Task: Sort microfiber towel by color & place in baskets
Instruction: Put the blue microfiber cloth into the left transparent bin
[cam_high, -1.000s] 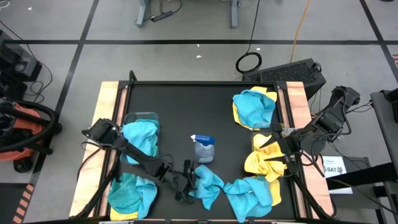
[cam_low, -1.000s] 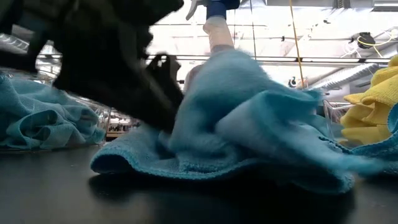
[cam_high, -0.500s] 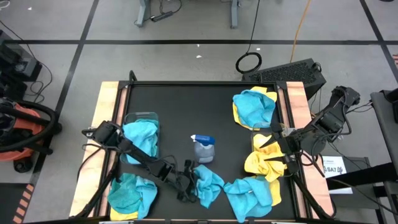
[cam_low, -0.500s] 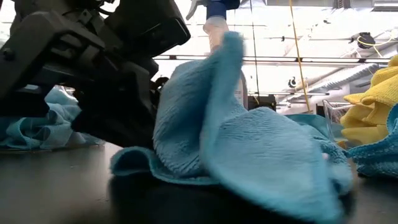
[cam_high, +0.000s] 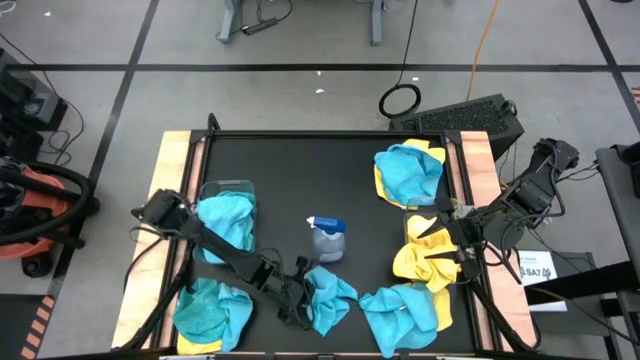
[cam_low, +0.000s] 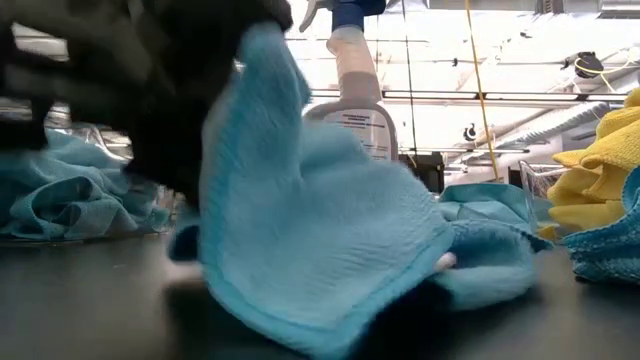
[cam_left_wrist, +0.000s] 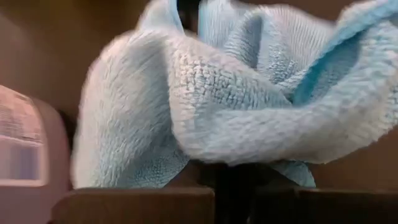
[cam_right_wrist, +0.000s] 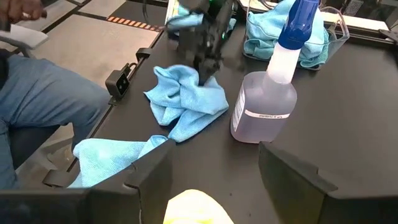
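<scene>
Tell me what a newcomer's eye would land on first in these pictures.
First, the left hand near the table's front edge, shut on a teal towel and lifting it off the black table. Just behind it stands a grey spray bottle with a blue top. On the right, yellow towels fill a basket beside the waiting right hand.

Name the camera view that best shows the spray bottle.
Right wrist view: the clear grey plastic spray bottle with the blue top stands whole and unblocked. The high view shows it from above; the low view has a teal-blue towel covering its base; the left wrist view catches only an edge.
</scene>
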